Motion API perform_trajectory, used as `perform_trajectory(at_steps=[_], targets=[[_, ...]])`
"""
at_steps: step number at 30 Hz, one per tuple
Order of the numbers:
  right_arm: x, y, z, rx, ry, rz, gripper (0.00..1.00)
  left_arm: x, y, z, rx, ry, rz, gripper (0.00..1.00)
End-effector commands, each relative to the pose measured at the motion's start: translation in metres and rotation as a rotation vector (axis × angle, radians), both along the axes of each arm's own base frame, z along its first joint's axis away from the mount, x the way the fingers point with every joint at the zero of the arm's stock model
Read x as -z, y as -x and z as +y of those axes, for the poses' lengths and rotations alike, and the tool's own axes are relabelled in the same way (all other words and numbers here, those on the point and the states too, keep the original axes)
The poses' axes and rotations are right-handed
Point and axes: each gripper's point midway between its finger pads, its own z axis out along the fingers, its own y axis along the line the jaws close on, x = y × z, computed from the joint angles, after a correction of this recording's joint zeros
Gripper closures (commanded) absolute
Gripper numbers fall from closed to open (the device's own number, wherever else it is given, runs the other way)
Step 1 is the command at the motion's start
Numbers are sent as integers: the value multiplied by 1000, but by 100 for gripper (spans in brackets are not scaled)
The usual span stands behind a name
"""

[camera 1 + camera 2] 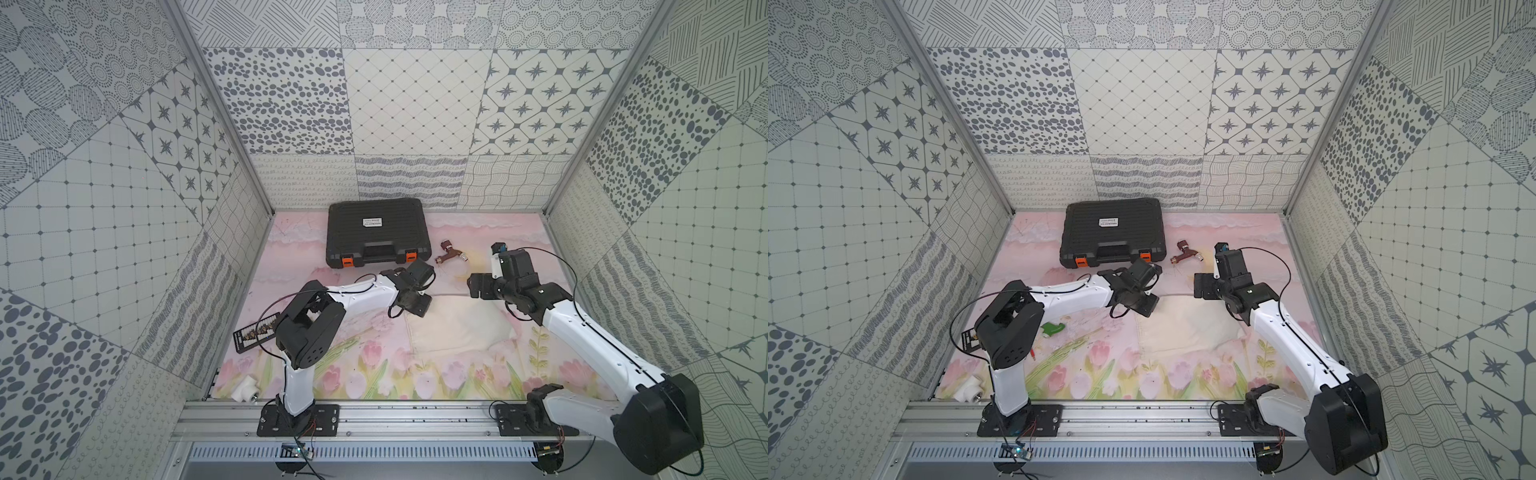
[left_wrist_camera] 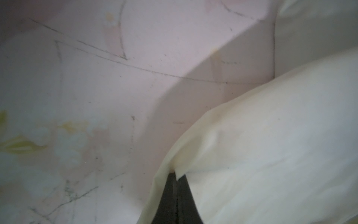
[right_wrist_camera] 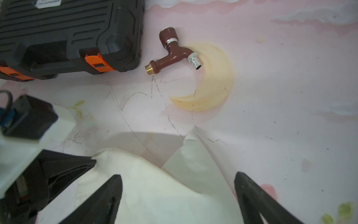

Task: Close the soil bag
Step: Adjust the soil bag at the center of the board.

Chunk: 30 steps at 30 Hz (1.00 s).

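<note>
The soil bag (image 1: 457, 328) (image 1: 1183, 328) is a cream-white cloth pouch lying flat on the flowered mat between my two arms. My left gripper (image 1: 424, 309) (image 1: 1148, 309) is at the bag's far left corner. In the left wrist view its jaws (image 2: 175, 174) are pressed together on a fold of the bag's cloth (image 2: 271, 145). My right gripper (image 1: 474, 287) (image 1: 1200, 287) is at the bag's far right corner. In the right wrist view it (image 3: 177, 176) stands wide open above the cloth (image 3: 155, 186), holding nothing. A thin pale line (image 1: 451, 294) runs between the two grippers; the cords are not clear.
A black ribbed case (image 1: 376, 237) with orange latches lies at the back. A brown tap (image 1: 451, 252) lies just right of it, near the right gripper. A white pipe fitting (image 1: 247, 388) and a black strip (image 1: 253, 334) sit at the front left, by a green object (image 1: 1052, 328).
</note>
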Motion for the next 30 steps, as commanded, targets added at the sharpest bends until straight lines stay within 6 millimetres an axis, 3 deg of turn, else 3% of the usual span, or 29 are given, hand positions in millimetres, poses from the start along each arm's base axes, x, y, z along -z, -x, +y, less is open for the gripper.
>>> perform_trajectory(at_steps=[1, 6, 9, 12, 16, 21, 23, 28, 30], targets=[[-11, -3, 23, -89, 2, -86, 5, -44, -15, 13, 14, 66, -10, 100], [-4, 1, 70, -276, 5, -108, 4, -99, -23, 1, 93, 148, -148, 100], [-15, -3, 93, -392, -44, -162, 3, -130, -25, -3, 154, 172, -228, 100], [-27, -11, 103, -447, -89, -208, 3, -155, -21, -9, 213, 212, -269, 100], [-34, -24, 113, -513, -184, -230, 3, -176, -11, -15, 275, 267, -294, 100], [-38, -26, 139, -620, -289, -249, 7, -185, 0, -21, 326, 318, -284, 100], [-40, -27, 146, -650, -324, -254, 16, -188, 0, -22, 327, 332, -283, 100], [-51, -24, 156, -702, -380, -276, 65, -184, -7, -14, 265, 296, -302, 95], [-54, -26, 154, -682, -377, -285, 86, -185, -13, -4, 193, 275, -328, 76]])
